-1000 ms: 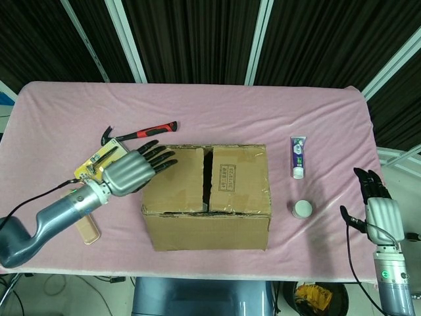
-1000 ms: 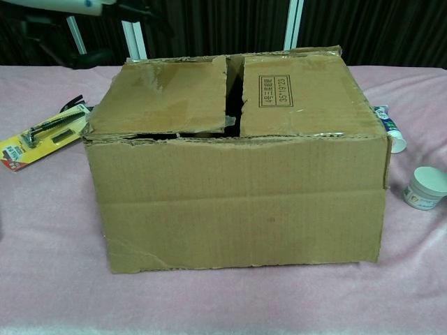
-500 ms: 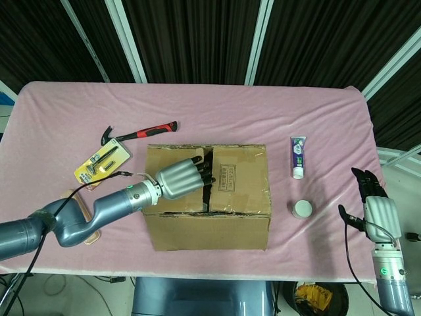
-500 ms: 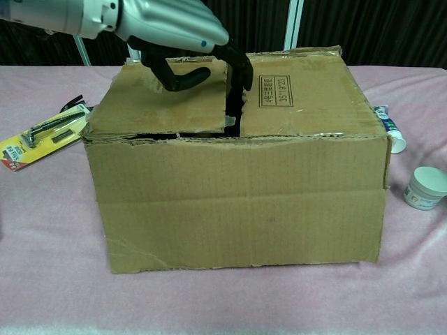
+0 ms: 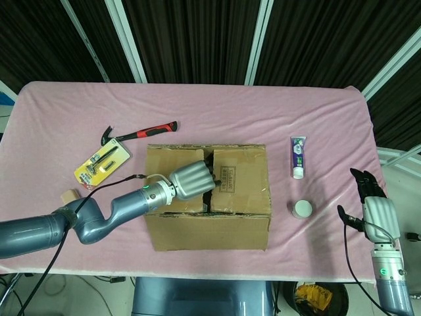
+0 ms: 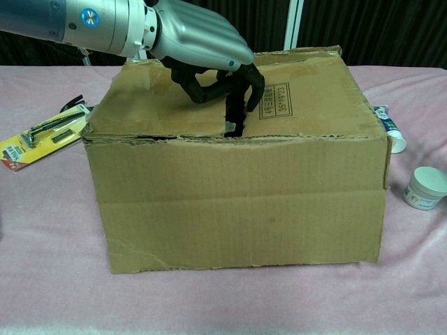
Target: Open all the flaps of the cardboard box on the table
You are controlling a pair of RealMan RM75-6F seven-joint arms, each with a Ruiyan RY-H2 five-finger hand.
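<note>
Since the picture of half a second ago, the left hand point(image 5: 193, 180) has moved a little further toward the right over the cardboard box point(image 5: 208, 217), and its dark fingers point(image 6: 241, 89) are now curled down into the gap between the two top flaps, hooked at the inner edge of the left flap point(image 6: 162, 103). The right flap point(image 6: 307, 94) with the printed stamp lies flat and closed. The gap is narrow and dark (what is inside cannot be seen).

The box stands in the middle of the pink table point(image 5: 197, 108), close to the near edge. Its front top edge is torn and uneven in the chest view. On both sides of the box there is free cloth.

To the left of the box lie a yellow blister pack point(image 5: 102, 164) and, behind it, a hammer point(image 5: 139, 133) with a red and black handle, both apart from the box. A small wooden block point(image 5: 66, 196) shows just beside the left arm. To the right, well apart from the box, lie a toothpaste tube point(image 5: 298, 156) and a small white jar point(image 5: 302, 209).

The right hand point(image 5: 376, 207) hangs over the right edge of the table, holding nothing, fingers straight and near together, pointing away.
</note>
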